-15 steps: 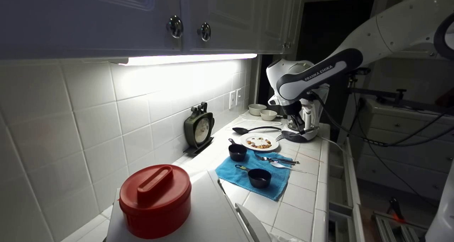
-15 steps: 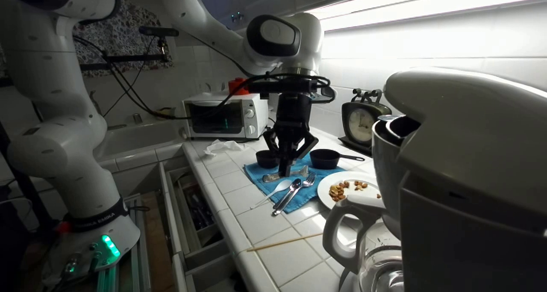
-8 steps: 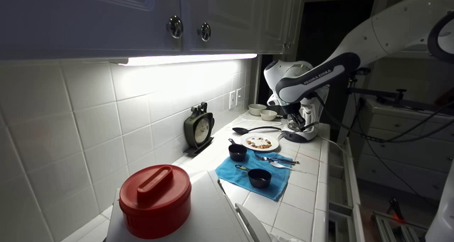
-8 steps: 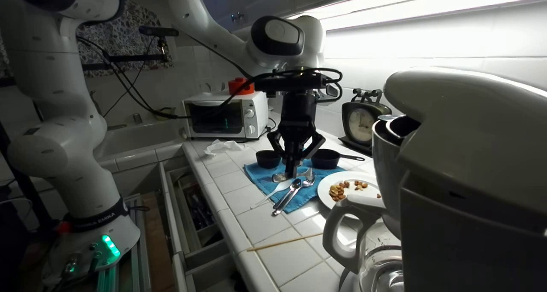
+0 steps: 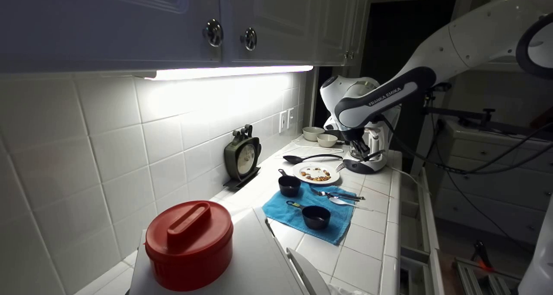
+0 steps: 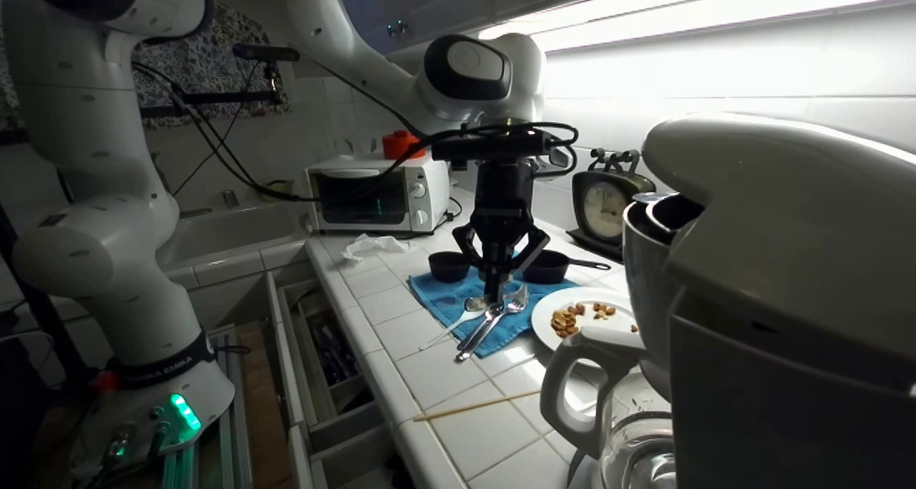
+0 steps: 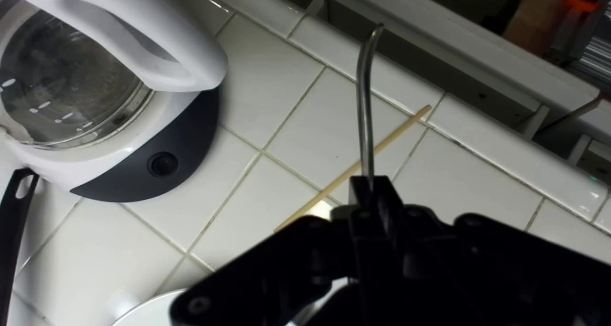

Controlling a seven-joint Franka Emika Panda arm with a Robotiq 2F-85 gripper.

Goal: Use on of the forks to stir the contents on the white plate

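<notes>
Your pincer (image 7: 373, 188) is clamped tight on the handle of a fork (image 7: 365, 106), and that narrow metal is your weak spot: press hard on the white plate (image 5: 298, 170) and it may swivel in your grip. The plate lies by the edge of the blue towel (image 5: 281, 210); in an exterior view the tines (image 5: 341, 166) appear at its rim, touching or above, I cannot tell. Its contents (image 6: 564, 321) (nuts, by the look of them) are strewn in a loose ring, so a broad sweep could push some over the shallow side, or skid the plate along the glazed desk (image 5: 363, 248). Swing wide and the handle's end might strike the coffee maker (image 6: 780, 296).

The desk is white tile, with a wooden stick (image 7: 334, 184) lying across it. A strip light (image 5: 233, 73) brightens the wall (image 5: 114, 135); beyond, the room is dim, and a drawer (image 7: 477, 44) stands pulled out.
</notes>
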